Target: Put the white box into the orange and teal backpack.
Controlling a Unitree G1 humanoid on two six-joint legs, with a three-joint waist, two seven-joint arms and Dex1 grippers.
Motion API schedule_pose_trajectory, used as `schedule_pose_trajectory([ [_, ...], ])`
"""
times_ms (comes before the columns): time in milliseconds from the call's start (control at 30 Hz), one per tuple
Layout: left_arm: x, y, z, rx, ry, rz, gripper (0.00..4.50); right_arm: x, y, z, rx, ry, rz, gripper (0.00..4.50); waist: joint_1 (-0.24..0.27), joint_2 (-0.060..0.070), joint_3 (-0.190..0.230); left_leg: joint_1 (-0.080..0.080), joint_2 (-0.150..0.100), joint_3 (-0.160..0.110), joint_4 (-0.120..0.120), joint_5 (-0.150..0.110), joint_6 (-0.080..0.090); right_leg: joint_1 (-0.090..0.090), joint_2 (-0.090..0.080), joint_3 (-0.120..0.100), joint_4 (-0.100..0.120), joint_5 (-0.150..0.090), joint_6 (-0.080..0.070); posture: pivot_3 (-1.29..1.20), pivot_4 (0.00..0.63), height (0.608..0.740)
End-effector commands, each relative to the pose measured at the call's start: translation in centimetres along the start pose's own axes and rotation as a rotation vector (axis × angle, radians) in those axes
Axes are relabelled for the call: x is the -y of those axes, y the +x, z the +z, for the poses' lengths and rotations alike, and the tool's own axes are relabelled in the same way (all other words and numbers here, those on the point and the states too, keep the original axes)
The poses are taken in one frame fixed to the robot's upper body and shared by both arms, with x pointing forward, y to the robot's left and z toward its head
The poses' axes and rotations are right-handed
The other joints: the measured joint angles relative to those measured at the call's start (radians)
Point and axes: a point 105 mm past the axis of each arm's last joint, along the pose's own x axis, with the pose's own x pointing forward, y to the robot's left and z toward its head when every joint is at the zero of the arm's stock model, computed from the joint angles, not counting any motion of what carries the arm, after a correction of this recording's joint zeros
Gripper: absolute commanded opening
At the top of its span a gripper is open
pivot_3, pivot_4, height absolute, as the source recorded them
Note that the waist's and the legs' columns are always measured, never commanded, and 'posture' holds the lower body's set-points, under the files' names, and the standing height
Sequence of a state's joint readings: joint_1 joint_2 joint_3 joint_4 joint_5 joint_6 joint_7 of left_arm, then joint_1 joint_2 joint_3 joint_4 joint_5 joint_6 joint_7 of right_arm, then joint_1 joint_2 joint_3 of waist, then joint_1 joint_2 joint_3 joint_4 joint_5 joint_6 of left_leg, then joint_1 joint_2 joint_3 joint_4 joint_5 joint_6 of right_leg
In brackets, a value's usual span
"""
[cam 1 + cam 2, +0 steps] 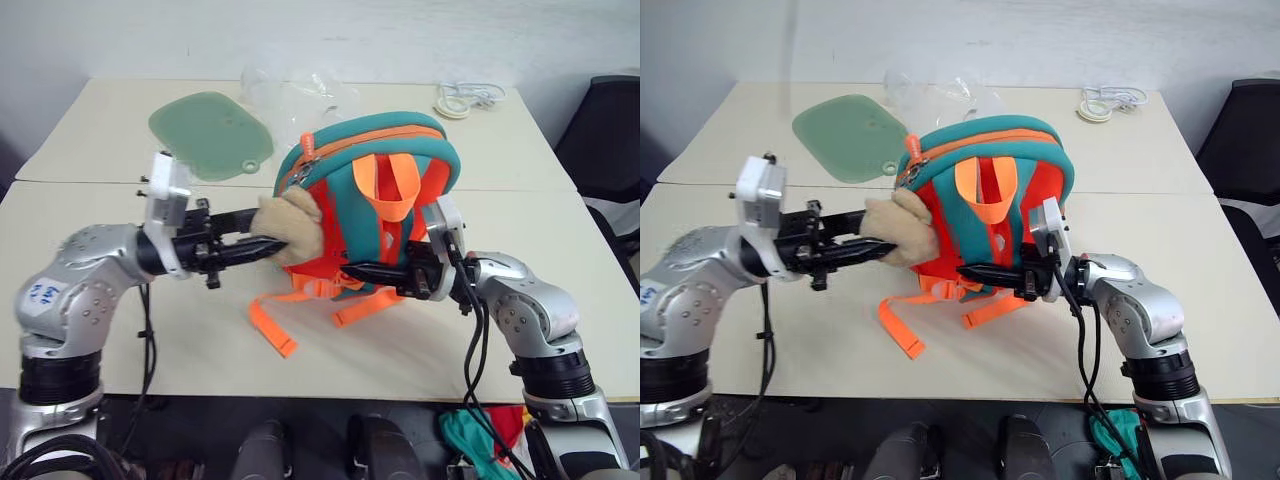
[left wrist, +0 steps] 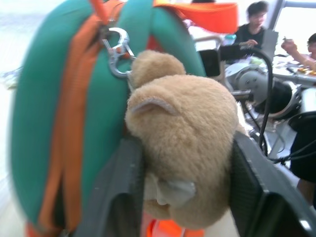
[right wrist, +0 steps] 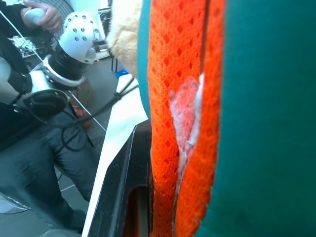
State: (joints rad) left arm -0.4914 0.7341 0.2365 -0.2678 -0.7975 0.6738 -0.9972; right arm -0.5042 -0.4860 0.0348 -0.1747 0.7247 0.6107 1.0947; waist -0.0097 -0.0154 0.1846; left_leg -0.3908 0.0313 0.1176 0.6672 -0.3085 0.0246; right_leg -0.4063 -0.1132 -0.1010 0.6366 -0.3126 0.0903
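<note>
A: What is lying under everything here?

B: A pale, matte surface (image 1: 120, 330) made of two flat slabs is meeting along a seam that is running across the middle.

A: And the biggest thing on it?

B: The orange and teal backpack (image 1: 345, 165) is standing upright near the centre. It is small and rounded, with smooth teal panels, an orange mesh back, an orange zip running over the top, a webbing loop drooping from the crown and flat orange straps trailing onto the slab toward the near edge.

A: Is the white box showing anywhere?

B: I am seeing no white box lying out; whether it is sitting inside the backpack I cannot tell.

A: What is behind the backpack?

B: A flat green mat (image 1: 212, 135) with rounded corners is lying just behind it to the left, crumpled clear plastic (image 1: 300, 95) is sitting beside that, and a coiled white cable (image 1: 462, 98) is resting at the far right.

A: How is the left end effector standing?

B: The left end effector (image 1: 265, 244) is reaching level from the left, and its two black fingers (image 2: 118, 197) are pressing in on both sides of the tan plush toy (image 2: 185, 148), a fuzzy bear head hanging from a metal clip (image 2: 116, 52).

A: And the right one?

B: The right end effector (image 1: 360, 270) is lying level from the right, closing on the orange mesh at the backpack's lower back.
</note>
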Motion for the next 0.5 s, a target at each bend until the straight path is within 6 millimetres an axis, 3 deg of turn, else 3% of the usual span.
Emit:
schedule_pose_trajectory([
  [33,-2.3,-3.0,1.5,0.022,0.048,0.150,1.04,-0.3,0.1,0.9,0.036,-0.040,-0.005,0.68,0.000,0.000,0.000,0.000,0.000,0.000,0.000,0.000,0.000,0.000,0.000,0.000,0.000,0.000,0.000,0.00,0.150,0.740],
  [200,-4.4,-5.8,-0.5,-0.053,0.000,0.280,0.87,0.0,-0.1,1.2,0.073,-0.036,-0.055,0.68,0.001,0.000,0.000,0.000,0.000,0.000,-0.001,0.000,0.000,0.000,0.000,0.000,0.000,0.000,0.000,0.00,0.150,0.740],
  [333,-4.8,-5.9,-6.8,-0.253,-0.070,0.324,0.87,0.1,-0.2,1.3,0.087,-0.035,-0.085,0.68,0.001,0.000,0.000,0.000,-0.001,0.001,-0.001,0.000,0.000,-0.001,0.000,0.000,0.000,0.000,0.000,0.00,0.150,0.740],
  [500,-4.0,-4.6,-11.7,-0.300,-0.118,0.291,0.87,0.2,-0.4,1.1,0.096,-0.032,-0.109,0.68,0.003,0.000,0.000,0.000,0.000,0.002,-0.001,0.000,0.000,-0.001,0.000,0.001,0.000,0.000,0.000,0.00,0.150,0.740],
])
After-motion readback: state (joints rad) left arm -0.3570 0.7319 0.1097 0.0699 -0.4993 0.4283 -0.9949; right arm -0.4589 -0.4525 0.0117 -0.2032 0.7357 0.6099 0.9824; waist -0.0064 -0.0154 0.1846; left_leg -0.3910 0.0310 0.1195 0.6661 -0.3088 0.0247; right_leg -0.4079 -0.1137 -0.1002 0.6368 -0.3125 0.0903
